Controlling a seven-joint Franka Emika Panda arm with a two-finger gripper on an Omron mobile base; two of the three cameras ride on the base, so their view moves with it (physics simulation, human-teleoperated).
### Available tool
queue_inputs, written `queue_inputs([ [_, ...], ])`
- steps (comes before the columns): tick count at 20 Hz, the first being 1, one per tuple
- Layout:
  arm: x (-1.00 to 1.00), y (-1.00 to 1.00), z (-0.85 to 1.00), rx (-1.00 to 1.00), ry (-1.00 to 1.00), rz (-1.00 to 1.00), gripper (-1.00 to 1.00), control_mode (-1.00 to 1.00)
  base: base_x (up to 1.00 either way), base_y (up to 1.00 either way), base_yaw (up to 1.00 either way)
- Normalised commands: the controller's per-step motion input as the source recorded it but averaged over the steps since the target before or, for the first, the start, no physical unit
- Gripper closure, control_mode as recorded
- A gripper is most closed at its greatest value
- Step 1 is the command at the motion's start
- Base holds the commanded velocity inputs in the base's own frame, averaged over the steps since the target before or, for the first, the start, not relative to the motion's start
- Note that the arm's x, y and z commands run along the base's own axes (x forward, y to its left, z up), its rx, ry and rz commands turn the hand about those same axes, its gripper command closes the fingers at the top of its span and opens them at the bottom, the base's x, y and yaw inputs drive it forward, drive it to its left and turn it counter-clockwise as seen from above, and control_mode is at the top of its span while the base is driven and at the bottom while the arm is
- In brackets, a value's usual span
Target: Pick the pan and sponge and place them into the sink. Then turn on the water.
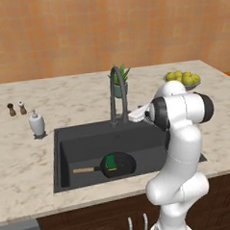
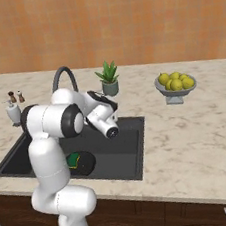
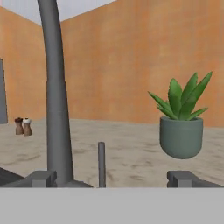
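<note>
Shakers: two small ones, far left on the counter.
Soap dispenser: white, just left of the sink.
Sink: dark basin set into the marble counter.
Pan: black, lying in the sink, wooden handle pointing left.
Sponge: green, resting inside the pan.
Faucet: dark gooseneck at the sink's far edge.
Gripper: fingers wide apart, empty, near the faucet base.
Potted plant: right of the faucet.
Fruit bowl: far right.

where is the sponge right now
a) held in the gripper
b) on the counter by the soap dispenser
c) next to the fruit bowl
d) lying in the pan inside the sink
d: the sponge lies on the pan down in the sink, while the open gripper faces the faucet, holding nothing.
</note>
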Motion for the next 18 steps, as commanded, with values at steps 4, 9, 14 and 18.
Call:
queue_inputs([
  [4, 0.09, 0.18, -0.13, 0.09, -0.01, -0.10, -1.00, -1.00, 0.00, 0.00, 0.00],
  [9, 0.31, 0.07, -0.10, 0.08, -0.02, -0.09, -1.00, -1.00, 0.00, 0.00, 0.00],
  [14, 0.34, 0.00, -0.08, 0.03, -0.01, -0.02, -1.00, -1.00, 0.00, 0.00, 0.00],
  [18, 0.16, 0.12, -0.16, 0.00, 0.00, -0.01, -1.00, -1.00, 0.00, 0.00, 0.00],
])
